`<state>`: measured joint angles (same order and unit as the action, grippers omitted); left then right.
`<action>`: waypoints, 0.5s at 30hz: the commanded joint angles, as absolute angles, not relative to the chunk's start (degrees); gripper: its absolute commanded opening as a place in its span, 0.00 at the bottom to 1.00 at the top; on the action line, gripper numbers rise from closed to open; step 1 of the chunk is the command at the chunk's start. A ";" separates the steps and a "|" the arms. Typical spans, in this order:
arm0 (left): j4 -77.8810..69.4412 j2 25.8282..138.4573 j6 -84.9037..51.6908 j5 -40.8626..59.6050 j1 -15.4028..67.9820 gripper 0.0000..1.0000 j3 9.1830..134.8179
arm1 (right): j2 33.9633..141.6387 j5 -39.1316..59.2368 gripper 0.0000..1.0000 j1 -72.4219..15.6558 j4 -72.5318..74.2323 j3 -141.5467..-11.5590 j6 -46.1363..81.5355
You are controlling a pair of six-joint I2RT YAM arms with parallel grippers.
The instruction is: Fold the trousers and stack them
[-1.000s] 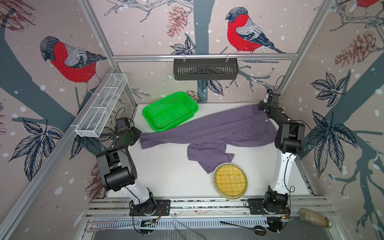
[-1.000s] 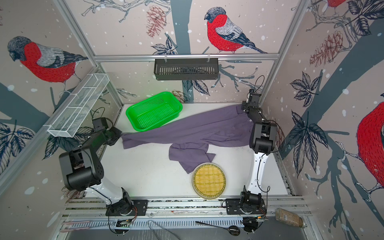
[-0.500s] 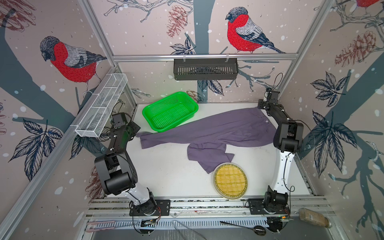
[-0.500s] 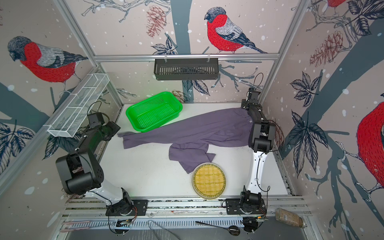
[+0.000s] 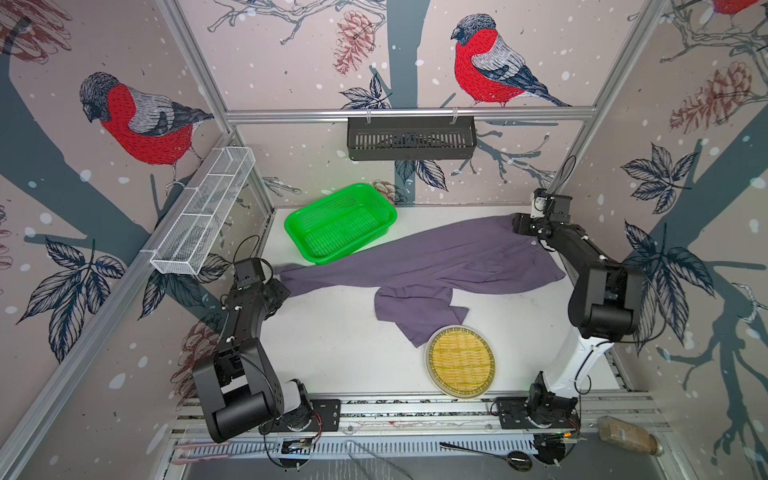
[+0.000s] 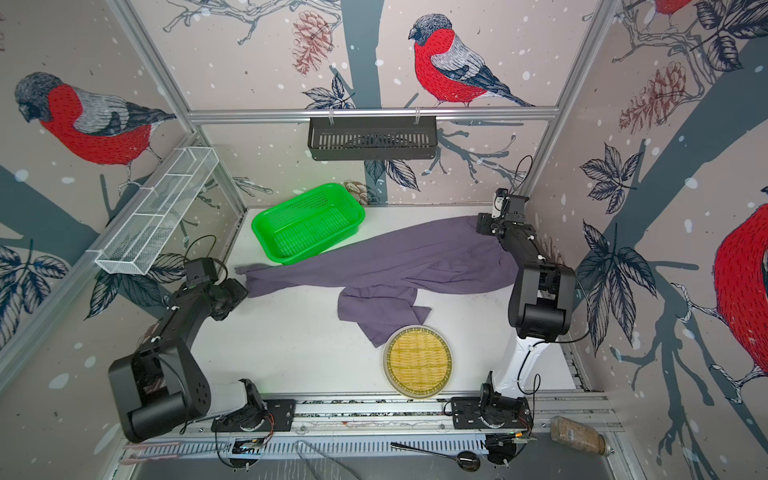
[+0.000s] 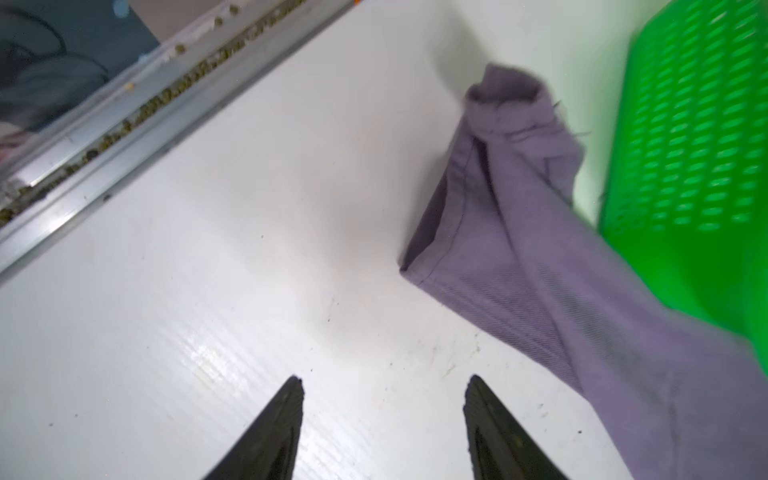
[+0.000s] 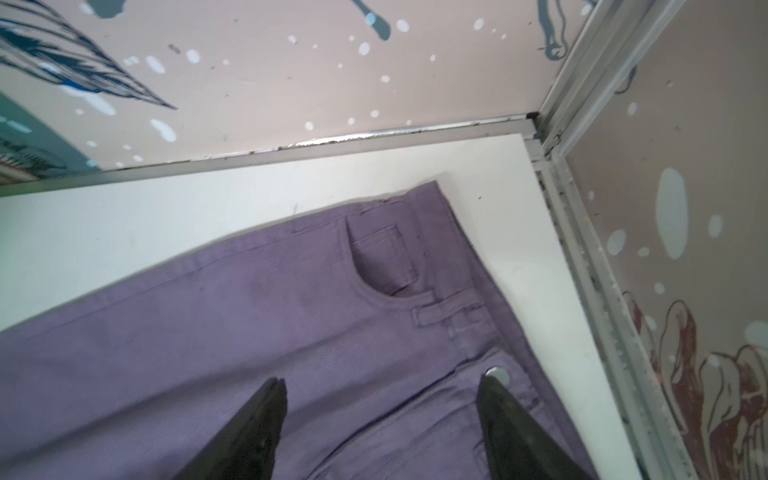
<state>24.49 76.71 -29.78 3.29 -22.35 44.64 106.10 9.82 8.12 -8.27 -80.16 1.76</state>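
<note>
**Item: one pair of trousers, unfolded, on a white table**

Trousers [image 5: 436, 257]: muted purple-grey cloth with a fine diagonal twill rib, soft and creased. In both top views they lie slantwise across the table [image 5: 340, 345], taking up most of its width.
- Waistband end: at about 2 o'clock, close to the back right corner. The right wrist view shows a curved front pocket [image 8: 382, 262], a flat belt loop [image 8: 446, 311] and a small round metal button [image 8: 498, 374].
- Long leg: runs out to 9 o'clock. Its stitched hem is rumpled and lies against the outer wall of the green basket [image 5: 353, 248].
- Second leg: doubled back into a loose heap near the centre, with a pointed end reaching toward 5 o'clock. It meets the rim of the woven tray [image 5: 460, 360]; whether it goes under the tray cannot be told.

Left gripper [image 7: 384, 379]: at 9 o'clock, with black tapered fingers spread apart over bare table. It is just beside the hem and grips nothing.

Right gripper [image 8: 382, 377]: at 2 o'clock, over the waistband area. Its fingers are spread wide, one tip next to the button, and no cloth is pinched. It is not in contact with the fabric.

Green basket: rectangular perforated plastic, glossy, at 11 o'clock.

Woven tray: round, with yellow bamboo slats and a pale rim, at 5 o'clock.

Black slotted bin [image 5: 411, 137]: hung on the back rail at 12 o'clock.

White wire-mesh rack [image 5: 203, 216]: long and partitioned, on the wall at 10 o'clock.
</note>
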 commanded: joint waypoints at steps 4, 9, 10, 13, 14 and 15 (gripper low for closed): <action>16.20 83.04 -34.41 5.23 -20.16 0.61 44.97 | 96.60 14.03 0.82 5.54 -3.26 -69.87 5.24; 14.84 89.16 -34.16 4.65 -19.86 0.59 47.56 | 91.07 13.82 0.84 3.83 -3.21 -63.31 6.00; 14.14 89.49 -33.99 4.24 -19.86 0.58 47.88 | 90.24 13.60 0.84 3.74 -3.55 -62.43 5.89; 14.29 91.73 -33.67 3.78 -19.86 0.56 49.51 | 88.23 12.95 0.84 3.69 -3.40 -60.10 6.14; 13.98 92.55 -33.68 3.96 -19.86 0.54 49.66 | 87.86 12.98 0.84 3.57 -3.59 -59.63 6.29; 13.44 92.90 -33.91 4.38 -19.86 0.52 49.63 | 87.51 12.76 0.84 3.31 -3.57 -59.15 6.49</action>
<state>15.20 91.72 -34.06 4.45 -19.77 49.06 88.55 13.34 3.75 -4.64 -60.20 5.82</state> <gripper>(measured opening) 0.532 0.842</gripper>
